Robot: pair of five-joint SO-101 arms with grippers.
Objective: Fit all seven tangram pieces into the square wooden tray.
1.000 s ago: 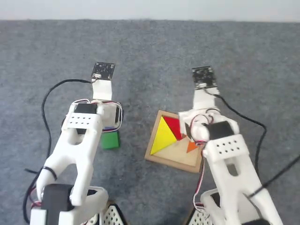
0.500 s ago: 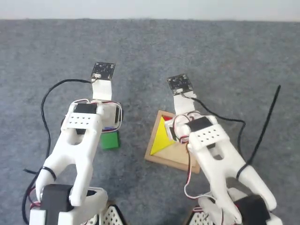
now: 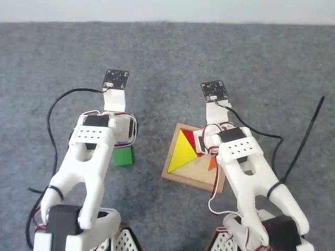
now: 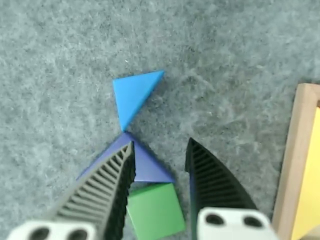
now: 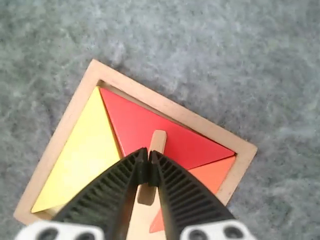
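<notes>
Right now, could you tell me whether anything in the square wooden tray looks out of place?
Yes: a small pale wooden piece lies slanted across the large red triangle's edge inside the square wooden tray. It overlaps the red one instead of sitting flat beside the yellow triangle and the orange piece.

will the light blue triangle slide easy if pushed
Probably stiff and light: the light blue triangle looks small, flat and solid. On the fuzzy grey carpet it likely drags rather than slides; its low edges may resist pinching.
</notes>
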